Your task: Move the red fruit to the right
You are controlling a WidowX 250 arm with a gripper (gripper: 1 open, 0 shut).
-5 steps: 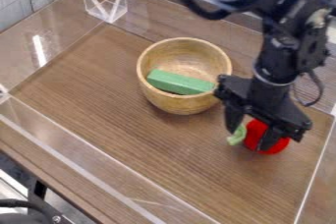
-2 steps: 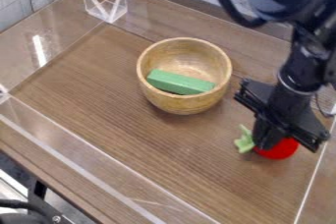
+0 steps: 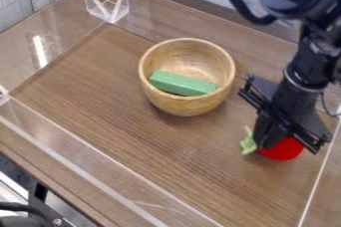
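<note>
Camera view from above one corner: the black end effector points straight down at the lower right of the frame, its jaws drawn narrow. Directly beneath it, partly hidden by the fingers, sits the red fruit on the wooden worktop, its green leafy stem poking out to the left; whether the jaws actually pinch it cannot be told. To the upper left of the fruit, apart from it, stands a wooden bowl holding a flat green block. A clear acrylic wall rims the worktop.
</note>
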